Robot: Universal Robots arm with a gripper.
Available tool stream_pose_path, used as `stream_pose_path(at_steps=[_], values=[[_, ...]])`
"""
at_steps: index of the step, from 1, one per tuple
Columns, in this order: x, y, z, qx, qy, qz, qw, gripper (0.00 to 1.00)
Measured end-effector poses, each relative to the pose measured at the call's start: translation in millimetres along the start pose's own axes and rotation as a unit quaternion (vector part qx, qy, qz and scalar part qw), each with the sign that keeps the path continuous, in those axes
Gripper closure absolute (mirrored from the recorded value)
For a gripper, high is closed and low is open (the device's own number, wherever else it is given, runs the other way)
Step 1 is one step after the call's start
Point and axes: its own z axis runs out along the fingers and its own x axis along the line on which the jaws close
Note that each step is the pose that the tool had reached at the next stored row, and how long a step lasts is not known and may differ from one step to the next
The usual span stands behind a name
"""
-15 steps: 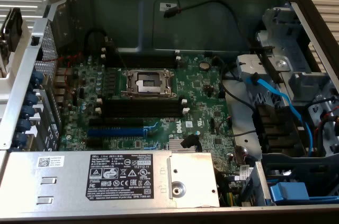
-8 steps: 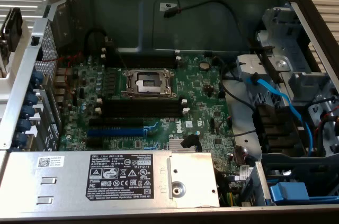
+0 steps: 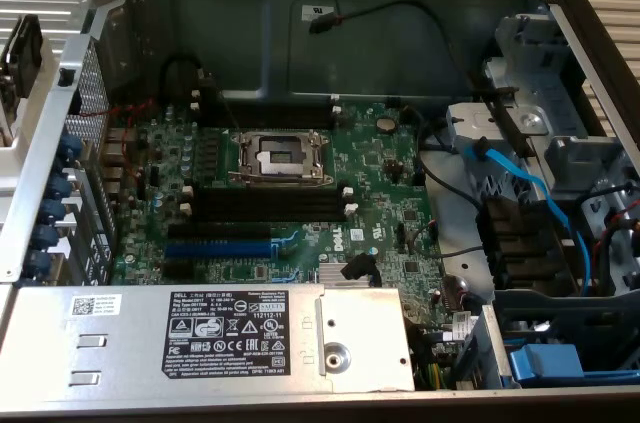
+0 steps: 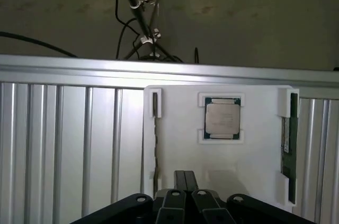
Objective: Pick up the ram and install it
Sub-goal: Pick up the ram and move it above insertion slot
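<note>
Hovering gripper (image 4: 185,177) pinched closed, empty; ram (image 4: 287,147) apart, in tray (image 4: 254,128) side slot.

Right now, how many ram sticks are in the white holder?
2. One ram stick sits at one side edge of the white holder, the second ram stick, seen edge-on, at the opposite edge, the processor between them. More may be hidden.

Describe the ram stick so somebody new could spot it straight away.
Look for the white holder plate on the ribbed metal surface. A square silver-topped chip sits at its centre. The ram runs along the plate's side edge, long, thin and dark green where the chip is square.
</note>
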Motion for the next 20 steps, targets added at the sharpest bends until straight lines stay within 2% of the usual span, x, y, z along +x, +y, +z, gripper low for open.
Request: stream_pose_path(at_steps=[4,16,20], values=[[2.4,0.2,6.2,-0.0005,-0.0012,0.000,1.0000,0.90],[7.7,-0.2,8.3,-0.0004,-0.0012,0.000,1.0000,0.90],[12.4,-1.1,14.7,-0.0004,-0.0023,0.000,1.0000,0.90]])
